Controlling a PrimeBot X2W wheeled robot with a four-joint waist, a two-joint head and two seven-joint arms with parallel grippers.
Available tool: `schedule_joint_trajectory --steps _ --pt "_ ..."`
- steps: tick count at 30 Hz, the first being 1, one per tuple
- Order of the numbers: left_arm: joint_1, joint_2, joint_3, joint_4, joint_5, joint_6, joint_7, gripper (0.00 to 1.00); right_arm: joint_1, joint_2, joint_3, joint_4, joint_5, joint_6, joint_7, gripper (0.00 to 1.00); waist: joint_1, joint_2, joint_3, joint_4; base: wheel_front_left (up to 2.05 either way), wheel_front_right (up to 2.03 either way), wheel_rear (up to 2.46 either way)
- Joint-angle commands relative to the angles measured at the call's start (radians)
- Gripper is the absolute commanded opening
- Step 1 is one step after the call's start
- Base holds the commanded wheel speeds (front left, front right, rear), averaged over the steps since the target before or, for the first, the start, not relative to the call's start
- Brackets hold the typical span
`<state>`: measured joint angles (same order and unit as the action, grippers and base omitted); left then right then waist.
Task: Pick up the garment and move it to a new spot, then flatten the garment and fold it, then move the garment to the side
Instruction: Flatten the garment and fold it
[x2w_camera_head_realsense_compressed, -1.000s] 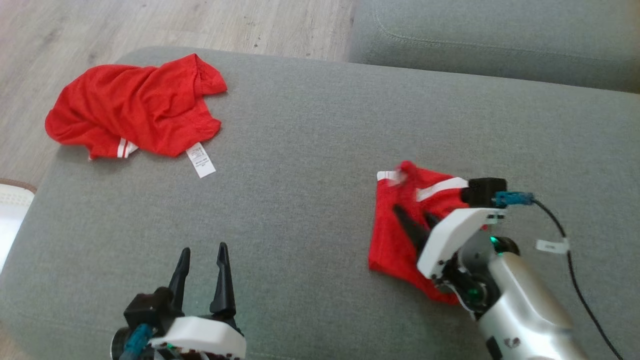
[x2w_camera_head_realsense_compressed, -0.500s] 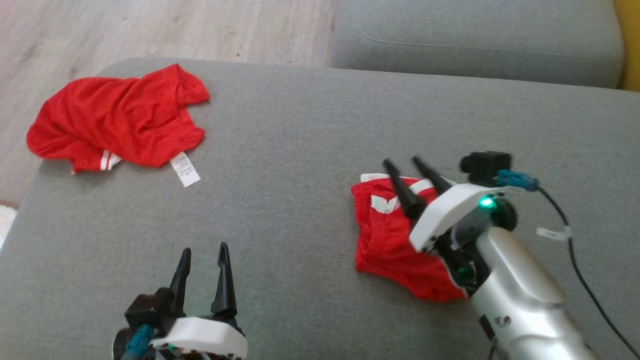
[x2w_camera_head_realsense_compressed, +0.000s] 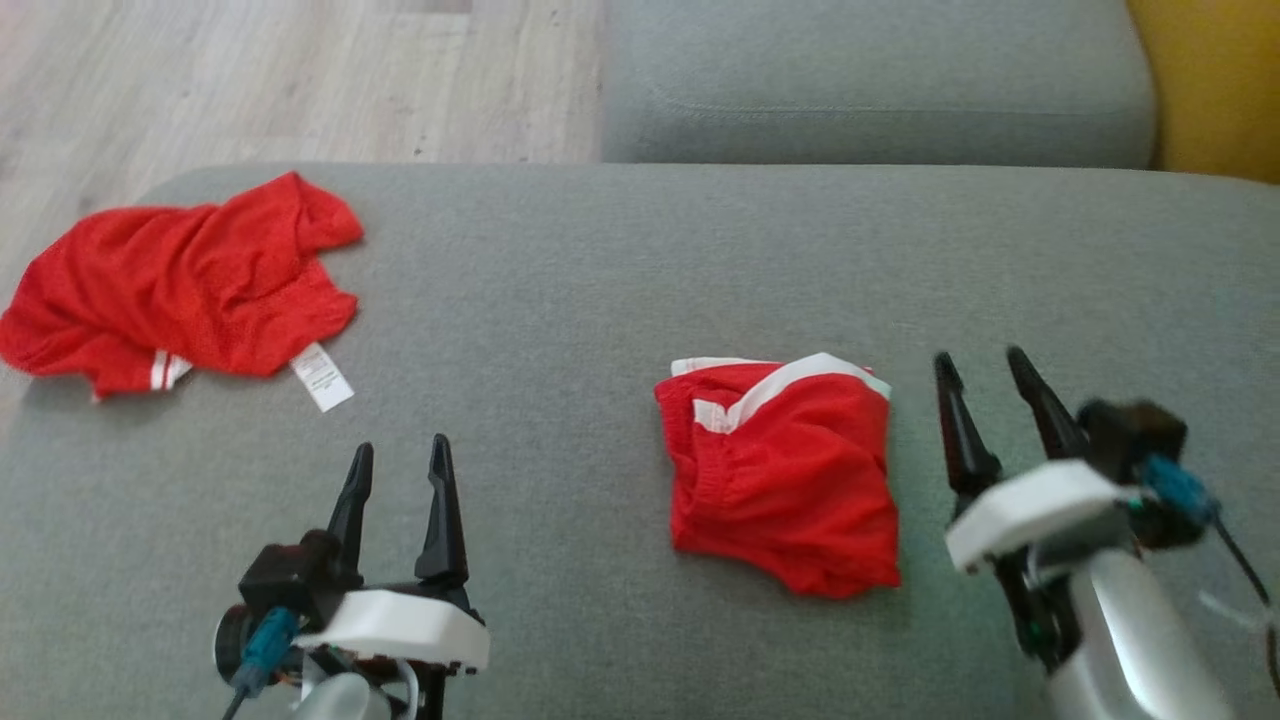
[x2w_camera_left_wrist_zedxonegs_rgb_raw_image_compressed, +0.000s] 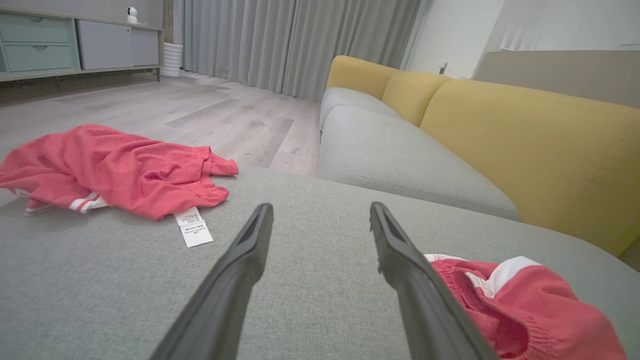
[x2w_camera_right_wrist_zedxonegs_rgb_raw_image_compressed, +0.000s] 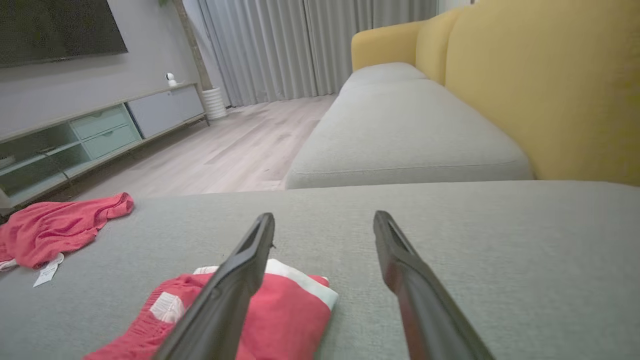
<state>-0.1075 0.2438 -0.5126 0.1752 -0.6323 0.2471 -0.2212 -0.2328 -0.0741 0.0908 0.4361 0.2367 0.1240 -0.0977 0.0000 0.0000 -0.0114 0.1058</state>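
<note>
We hold the right end effector (x2w_camera_head_realsense_compressed: 978, 358) wide beside the folded red mesh garment (x2w_camera_head_realsense_compressed: 785, 480) on the grey fabric sofa cushion (x2w_camera_head_realsense_compressed: 600, 300), probably to move it aside; the left end effector (x2w_camera_head_realsense_compressed: 400, 446) is wide too.

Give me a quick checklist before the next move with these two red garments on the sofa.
1. Right claw open, clear of the folded garment: ok.
2. Left claw open and empty: ok.
3. Folded garment resting fully on the cushion: ok.
4. Crumpled garment flattened: not ok, bunched at the cushion's left end.
5. Its label tucked away: not ok, sticking out.
6. Folded garment in its final side spot: cannot tell.
</note>
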Motion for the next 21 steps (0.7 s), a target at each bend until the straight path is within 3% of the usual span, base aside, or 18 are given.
schedule_joint_trajectory --steps 1,11,21 --pt "-0.039 0.022 0.04 -0.034 0.007 0.004 -0.004 1.0 0.005 0.013 0.001 -0.085 -0.04 0.007 -0.02 1.0 0.0 0.0 -0.01 -0.011 0.0 0.0 0.0" --pt "0.04 0.034 0.06 -0.05 -0.012 0.016 -0.016 1.0 0.184 0.023 -0.034 -0.256 -0.078 0.007 -0.017 1.0 0.0 0.0 -0.038 -0.038 0.0 0.0 0.0" --pt "0.119 0.055 0.056 -0.066 -0.027 0.025 -0.011 1.0 0.268 0.024 -0.039 -0.28 -0.053 0.007 -0.024 1.0 0.0 0.0 -0.062 -0.044 0.0 0.0 0.0"
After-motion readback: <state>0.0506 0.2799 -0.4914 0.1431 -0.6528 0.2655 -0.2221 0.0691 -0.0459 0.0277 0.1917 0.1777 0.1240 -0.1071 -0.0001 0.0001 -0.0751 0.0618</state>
